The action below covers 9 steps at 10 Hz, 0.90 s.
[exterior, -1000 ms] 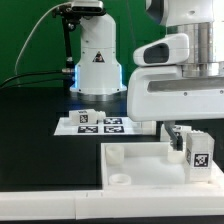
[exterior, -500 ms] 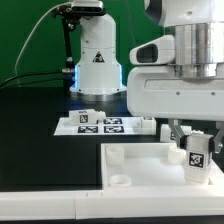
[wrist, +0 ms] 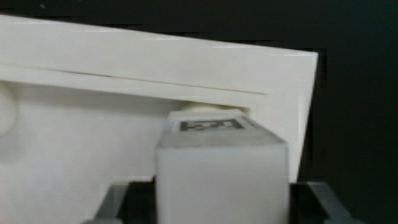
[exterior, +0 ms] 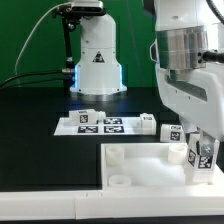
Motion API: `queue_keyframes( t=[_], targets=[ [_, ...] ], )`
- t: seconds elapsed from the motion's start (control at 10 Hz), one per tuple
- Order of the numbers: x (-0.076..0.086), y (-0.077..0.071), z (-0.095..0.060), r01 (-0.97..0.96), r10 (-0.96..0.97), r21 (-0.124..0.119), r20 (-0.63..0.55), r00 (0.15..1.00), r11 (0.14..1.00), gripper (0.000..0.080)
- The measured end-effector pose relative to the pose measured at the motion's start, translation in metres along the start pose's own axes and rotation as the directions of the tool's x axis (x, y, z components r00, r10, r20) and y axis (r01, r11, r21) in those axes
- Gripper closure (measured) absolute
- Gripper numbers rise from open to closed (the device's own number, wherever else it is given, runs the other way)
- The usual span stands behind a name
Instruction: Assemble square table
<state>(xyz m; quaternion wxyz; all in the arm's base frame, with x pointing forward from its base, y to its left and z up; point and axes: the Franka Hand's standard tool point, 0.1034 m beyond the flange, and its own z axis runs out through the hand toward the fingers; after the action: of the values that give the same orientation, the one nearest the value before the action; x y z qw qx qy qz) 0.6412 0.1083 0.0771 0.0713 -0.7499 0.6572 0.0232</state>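
The white square tabletop (exterior: 150, 170) lies on the black table at the front, rim up, with round corner sockets showing at its near corner (exterior: 120, 181) and far corner (exterior: 113, 155). My gripper (exterior: 203, 160) is shut on a short white leg (exterior: 203, 155) with a black-and-white tag, held upright over the slab's side at the exterior view's right. In the wrist view the leg (wrist: 222, 165) sits between the dark fingers (wrist: 128, 203), its tagged end close to the slab's raised rim (wrist: 160, 80). More tagged legs (exterior: 84, 118) lie behind.
The marker board (exterior: 105, 126) lies behind the slab, with small tagged white parts on and near it (exterior: 147, 121). The arm's white base (exterior: 97, 60) stands at the back centre. A green wall is behind.
The gripper with the leg has turned in place, the wrist rotating. The leg still sits by the slab's edge at the exterior view's right.
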Motion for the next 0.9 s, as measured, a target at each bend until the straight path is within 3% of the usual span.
queue_keyframes(
  t=[0.1, 0.2, 0.3, 0.4, 0.7, 0.8, 0.9],
  targets=[
    [0.0, 0.0, 0.0, 0.046, -0.046, 0.0, 0.0, 0.999, 0.999, 0.0398],
    [-0.001, -0.001, 0.001, 0.212, -0.212, 0.013, -0.017, 0.977, 0.977, 0.0398],
    [-0.005, 0.001, 0.004, 0.404, -0.404, 0.017, -0.031, 0.914, 0.914, 0.0254],
    [-0.011, 0.002, 0.003, 0.558, -0.557, 0.005, -0.036, 0.83, 0.83, 0.0171],
    [-0.008, 0.002, 0.004, 0.704, -0.704, -0.005, -0.038, 0.71, 0.71, 0.0154],
    [-0.007, 0.002, 0.003, 0.804, -0.804, -0.018, -0.041, 0.593, 0.594, 0.0151],
    [-0.008, 0.0, 0.0, 0.925, -0.926, -0.044, -0.044, 0.375, 0.376, 0.0151]
  ],
)
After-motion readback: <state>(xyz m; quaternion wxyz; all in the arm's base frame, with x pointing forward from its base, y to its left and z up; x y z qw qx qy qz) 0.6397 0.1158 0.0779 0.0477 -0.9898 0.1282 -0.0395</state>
